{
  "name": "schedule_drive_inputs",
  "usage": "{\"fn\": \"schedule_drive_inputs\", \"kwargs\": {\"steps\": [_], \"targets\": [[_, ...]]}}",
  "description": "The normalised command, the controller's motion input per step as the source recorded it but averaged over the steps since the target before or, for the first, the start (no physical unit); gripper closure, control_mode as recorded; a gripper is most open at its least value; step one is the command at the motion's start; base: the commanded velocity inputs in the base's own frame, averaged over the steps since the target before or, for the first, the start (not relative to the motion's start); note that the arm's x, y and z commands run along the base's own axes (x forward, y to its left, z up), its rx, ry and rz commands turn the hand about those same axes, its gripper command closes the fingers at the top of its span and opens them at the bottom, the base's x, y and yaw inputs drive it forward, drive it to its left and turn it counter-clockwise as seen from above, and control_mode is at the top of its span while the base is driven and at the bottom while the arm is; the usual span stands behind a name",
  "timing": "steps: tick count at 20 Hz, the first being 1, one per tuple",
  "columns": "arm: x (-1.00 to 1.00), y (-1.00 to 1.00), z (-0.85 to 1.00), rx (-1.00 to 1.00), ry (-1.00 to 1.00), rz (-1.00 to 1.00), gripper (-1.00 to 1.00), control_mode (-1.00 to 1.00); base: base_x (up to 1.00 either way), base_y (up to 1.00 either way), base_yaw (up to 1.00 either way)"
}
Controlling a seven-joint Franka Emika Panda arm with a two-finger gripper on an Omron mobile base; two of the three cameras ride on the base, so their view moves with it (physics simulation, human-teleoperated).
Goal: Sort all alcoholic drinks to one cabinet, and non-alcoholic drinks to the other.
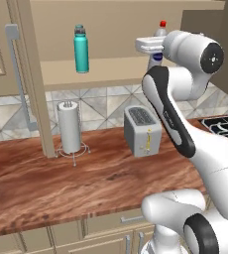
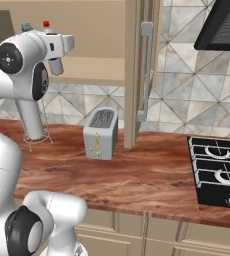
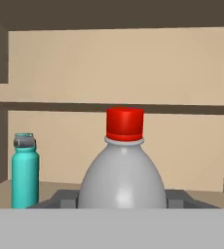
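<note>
You see two bottles: one teal (image 1: 81, 48), one red-capped (image 3: 123, 163). One open cabinet (image 1: 116, 74), two doors (image 2: 139, 65) with one bar handle (image 2: 146, 70) each. One toaster (image 1: 142, 130), one paper towel roll (image 1: 69, 127), one stove (image 2: 218, 170), one hood (image 2: 221, 25).

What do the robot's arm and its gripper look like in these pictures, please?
The arm is glossy white with rounded, bulbous segments. Its joints carry dark caps, and a long black band runs along one link. Round dark discs with a small pale centre mark the joint ends. The gripper has a white hand and dark grey fingers. No cables show.
</note>
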Motion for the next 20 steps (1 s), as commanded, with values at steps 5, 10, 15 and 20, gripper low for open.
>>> {"fn": "schedule_drive_inputs", "kwargs": {"steps": [5, 10, 15, 20], "targets": [[0.34, 0.0, -0.06, 0.0, 0.0, 0.01, 1.0, -1.0, 0.0, 0.0, 0.0], [0.32, 0.02, -0.14, 0.0, 0.0, 0.0, 1.0, -1.0, 0.0, 0.0, 0.0], [0.29, 0.08, -0.21, 0.0, 0.0, 0.0, 1.0, -1.0, 0.0, 0.0, 0.0], [0.32, 0.12, -0.18, 0.0, 0.0, 0.0, 1.0, -1.0, 0.0, 0.0, 0.0]]}}
